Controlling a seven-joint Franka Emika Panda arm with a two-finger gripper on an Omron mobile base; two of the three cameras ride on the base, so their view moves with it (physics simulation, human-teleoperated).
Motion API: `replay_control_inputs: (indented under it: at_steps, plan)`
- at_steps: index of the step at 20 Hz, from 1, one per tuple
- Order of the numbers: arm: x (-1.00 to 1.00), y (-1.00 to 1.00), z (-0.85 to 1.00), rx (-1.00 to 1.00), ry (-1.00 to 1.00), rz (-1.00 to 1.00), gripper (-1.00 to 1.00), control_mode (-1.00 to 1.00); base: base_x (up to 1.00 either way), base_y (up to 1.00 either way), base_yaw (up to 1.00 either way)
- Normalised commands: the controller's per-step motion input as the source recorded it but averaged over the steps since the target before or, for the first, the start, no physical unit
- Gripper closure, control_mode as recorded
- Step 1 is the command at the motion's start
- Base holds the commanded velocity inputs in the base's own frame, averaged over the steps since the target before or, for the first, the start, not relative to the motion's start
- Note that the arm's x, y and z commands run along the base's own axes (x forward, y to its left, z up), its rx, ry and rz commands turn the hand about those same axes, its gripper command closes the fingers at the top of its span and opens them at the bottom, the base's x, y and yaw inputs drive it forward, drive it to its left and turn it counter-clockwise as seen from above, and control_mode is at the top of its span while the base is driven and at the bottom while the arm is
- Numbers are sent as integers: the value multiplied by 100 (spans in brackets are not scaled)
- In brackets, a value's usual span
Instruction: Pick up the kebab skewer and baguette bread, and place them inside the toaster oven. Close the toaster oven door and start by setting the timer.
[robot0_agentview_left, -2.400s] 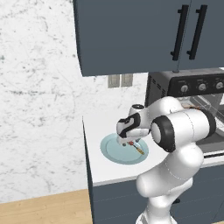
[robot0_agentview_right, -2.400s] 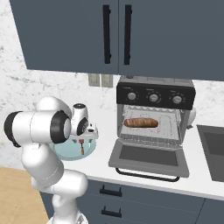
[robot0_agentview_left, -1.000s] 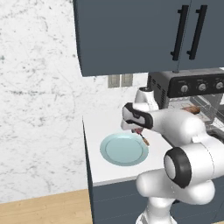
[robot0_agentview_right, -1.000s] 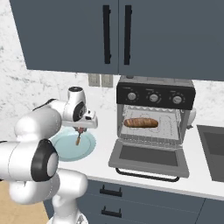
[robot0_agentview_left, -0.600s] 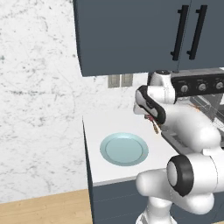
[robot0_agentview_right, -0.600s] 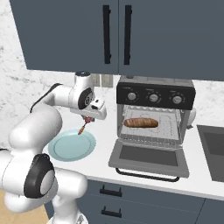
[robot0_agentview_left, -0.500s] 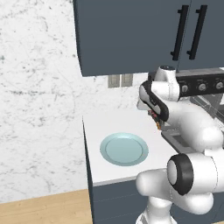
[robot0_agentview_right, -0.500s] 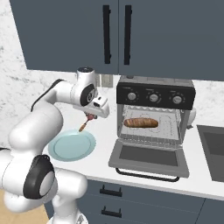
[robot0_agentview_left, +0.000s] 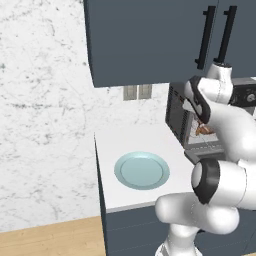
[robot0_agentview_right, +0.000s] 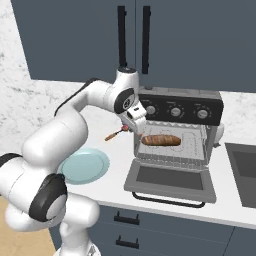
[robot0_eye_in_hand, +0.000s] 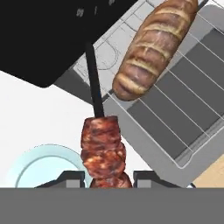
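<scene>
My gripper (robot0_agentview_right: 132, 125) is shut on the kebab skewer (robot0_agentview_right: 113, 134) and holds it in the air just left of the toaster oven (robot0_agentview_right: 177, 111) opening. In the hand view the reddish-brown meat chunks (robot0_eye_in_hand: 104, 151) sit between the fingertips (robot0_eye_in_hand: 72, 177), with the thin stick pointing up towards the oven. The baguette bread (robot0_agentview_right: 161, 140) lies on the wire rack (robot0_eye_in_hand: 175, 113) inside the oven. The toaster oven door (robot0_agentview_right: 170, 181) hangs open and flat over the counter. In the left base view the gripper (robot0_agentview_left: 202, 121) is in front of the toaster oven (robot0_agentview_left: 179, 116), holding the kebab skewer (robot0_agentview_left: 202, 131).
A pale blue plate (robot0_agentview_right: 84, 166) with nothing on it lies on the white counter left of the oven, also seen as the plate (robot0_agentview_left: 142, 170). Dark blue wall cabinets (robot0_agentview_right: 135, 35) hang above. A sink (robot0_agentview_right: 242, 172) lies right of the oven. Two wall outlets (robot0_agentview_left: 136, 92) are on the back wall.
The arm lifted the kebab skewer off the plate and swung it right, up to the open front of the toaster oven. The baguette bread and door have not moved.
</scene>
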Motion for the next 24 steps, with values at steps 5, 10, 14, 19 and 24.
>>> replay_control_inputs:
  at_steps: [5, 10, 14, 19, 24]
  plan:
    - [0, -92, 1, 14, -9, -55, 100, -100, 0, 0, 0]
    - [2, -83, 0, 14, -12, -50, 100, -100, 0, 0, 0]
    - [5, -89, 0, 12, -7, -45, 100, -100, 0, 0, 0]
    - [-3, -90, -3, 9, -6, -37, 100, -100, 0, 0, 0]
    - [-53, -26, -2, 0, -13, -14, 100, -100, 0, 0, 0]
